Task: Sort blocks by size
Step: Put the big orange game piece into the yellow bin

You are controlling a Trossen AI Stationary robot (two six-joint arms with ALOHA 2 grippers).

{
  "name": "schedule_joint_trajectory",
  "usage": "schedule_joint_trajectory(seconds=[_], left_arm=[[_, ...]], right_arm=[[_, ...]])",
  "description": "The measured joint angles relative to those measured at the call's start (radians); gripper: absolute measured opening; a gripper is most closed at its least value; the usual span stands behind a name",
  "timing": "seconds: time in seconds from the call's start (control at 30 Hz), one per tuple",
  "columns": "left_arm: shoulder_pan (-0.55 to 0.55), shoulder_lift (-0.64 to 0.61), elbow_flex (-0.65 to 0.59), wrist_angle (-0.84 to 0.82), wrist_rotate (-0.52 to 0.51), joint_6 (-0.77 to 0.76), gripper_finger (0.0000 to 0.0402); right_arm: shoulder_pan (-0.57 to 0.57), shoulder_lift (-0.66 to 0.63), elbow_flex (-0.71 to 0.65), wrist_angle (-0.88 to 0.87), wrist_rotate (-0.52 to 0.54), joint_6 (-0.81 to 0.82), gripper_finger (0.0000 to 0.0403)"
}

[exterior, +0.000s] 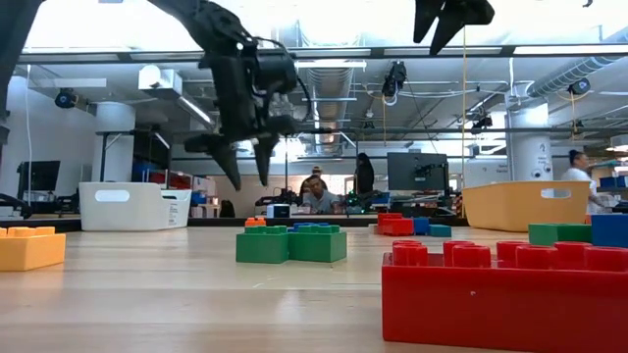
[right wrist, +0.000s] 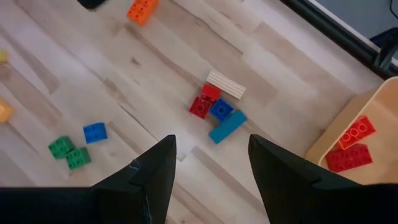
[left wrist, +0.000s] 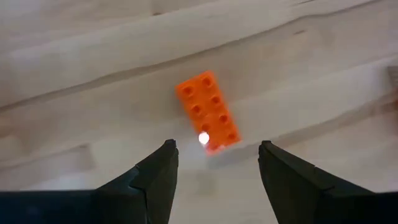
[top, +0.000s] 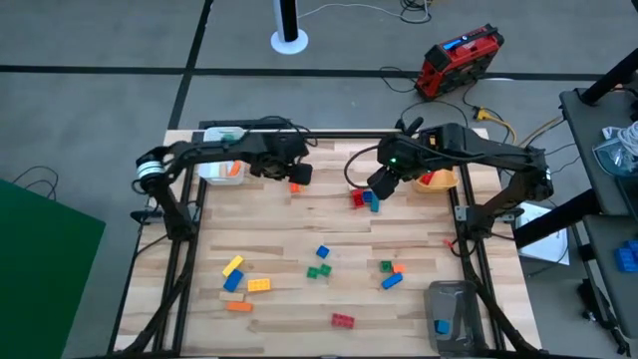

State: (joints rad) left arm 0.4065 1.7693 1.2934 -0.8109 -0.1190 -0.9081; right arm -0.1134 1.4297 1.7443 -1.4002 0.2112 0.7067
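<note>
Left wrist view has a long orange studded plastic brick (left wrist: 208, 112) lying flat on the pale wooden tabletop (left wrist: 74, 56), right ahead of the left hand (left wrist: 216, 163), whose fingers are spread apart with nothing between them. From the high view that same brick sits near the far edge, just beside the left hand (top: 296, 176), with a white rectangular bin (top: 221, 168) close by on the left, holding something orange.

A small cluster sits further right: a red brick (right wrist: 200, 107), a small blue brick (right wrist: 220, 109), a longer light-blue brick (right wrist: 227, 126) and a beige brick (right wrist: 226, 84), all touching or nearly so. The right hand (right wrist: 210, 163) hangs above them, fingers apart and empty. Two red bricks (right wrist: 351, 144) are inside the orange-yellow bin (right wrist: 367, 106) at the far right.

The rest of the blocks are scattered over the near half: two green bricks (top: 318, 270), blue and orange ones, yellow bricks (top: 258, 285), and a red brick (top: 342, 320) near the front edge. A grey bin (top: 456, 299) at the near right corner holds one blue brick (top: 441, 326).
</note>
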Motion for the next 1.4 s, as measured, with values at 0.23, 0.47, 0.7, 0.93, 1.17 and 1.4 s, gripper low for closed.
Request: schedule_joint_trajectory(seconds=[0.23,0.47,0.7,0.93,1.17,1.4], left_arm=[[0.005,0.06,0.0,0.086,0.003,-0.007,0.0234],[0.006,0.135,0.0,0.086,0.005,-0.024,0.0243],[0.003,0.202,0.0,0.091,0.005,-0.01,0.0242],[-0.009,0.219,0.002,0.099,0.003,0.028,0.0222],[-0.019,0.22,0.002,0.102,0.007,0.079,0.0131],[-0.021,0.186,-0.002,0.063,0.065,0.237,0.0109]], right_arm=[[0.0,-0.001,0.0,0.0,0.0,0.003,0.0192],[0.0,-0.001,0.0,0.003,0.001,-0.001,0.0192],[0.0,-0.001,0.0,0.003,0.002,-0.012,0.0192],[0.0,-0.001,0.0,0.003,0.002,-0.018,0.0192],[0.0,-0.001,0.0,0.001,0.002,-0.024,0.0192],[0.037,-0.007,0.0,-0.101,-0.001,-0.02,0.0192]])
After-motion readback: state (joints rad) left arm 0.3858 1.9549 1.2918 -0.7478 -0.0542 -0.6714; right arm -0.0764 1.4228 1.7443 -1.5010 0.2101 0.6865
